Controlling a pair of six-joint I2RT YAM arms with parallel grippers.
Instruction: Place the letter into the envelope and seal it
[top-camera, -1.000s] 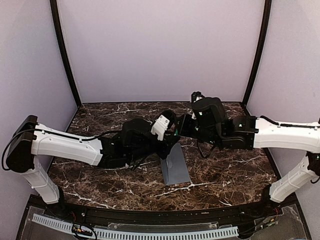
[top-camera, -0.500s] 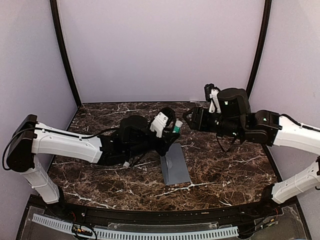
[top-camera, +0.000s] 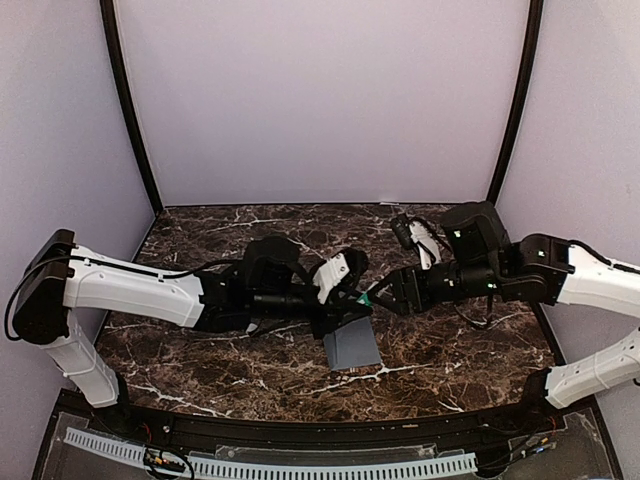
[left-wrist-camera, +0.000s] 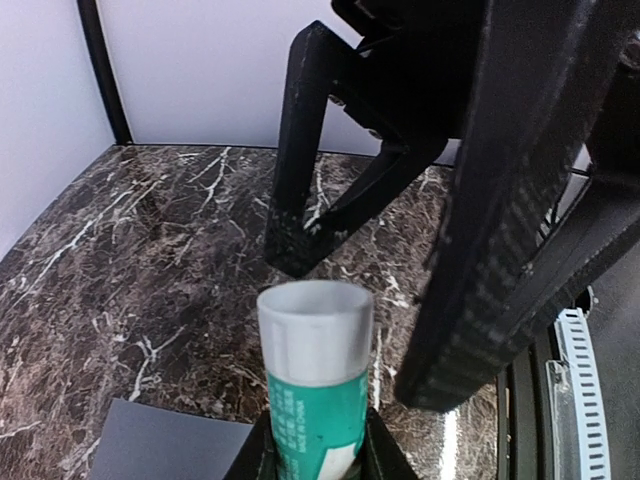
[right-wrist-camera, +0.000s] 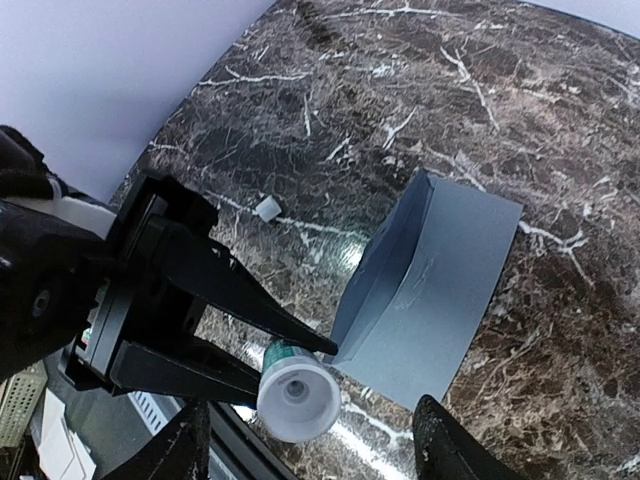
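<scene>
**Glue stick held up between the two claws, envelope waiting to be sealed**

From above, we see the envelope (top-camera: 352, 345) lying flat on the table (top-camera: 200, 230), about midway between the left and right edges and nearer the near edge than the far one. The two arms meet just over its far end. The left claw (top-camera: 358, 296) is clenched on a glue stick (top-camera: 366, 297), of which only a green sliver shows. The right claw (top-camera: 383, 298) comes in from the right edge, close to that stick. We cannot find the letter in this view.

In the left wrist view, the glue stick (left-wrist-camera: 315, 390) stands between this claw's own fingers, pale end pointing away. The right claw (left-wrist-camera: 375, 300) is spread in front of it, one finger on each side of the pale end and not touching it as far as we can tell. A corner of the envelope (left-wrist-camera: 170, 445) shows below.

In the right wrist view, the right claw (right-wrist-camera: 318, 445) is released, with its fingers wide apart at the bottom. The stick's round pale end (right-wrist-camera: 297, 395) faces it, pinched by the left claw (right-wrist-camera: 285, 368). Beyond lies the envelope (right-wrist-camera: 440, 290), its flap (right-wrist-camera: 380, 265) lifted along the side nearer the left arm. A small white piece (right-wrist-camera: 266, 208) sits on the table past it. We cannot say what it is.

No tan sheet shows anywhere, so we judge the letter is already inside and sealing is in hand. Next, the right claw would need to close squarely on the pale end while the left holds firm, whether to pull off a cap or take the stick over. We cannot tell which.
</scene>
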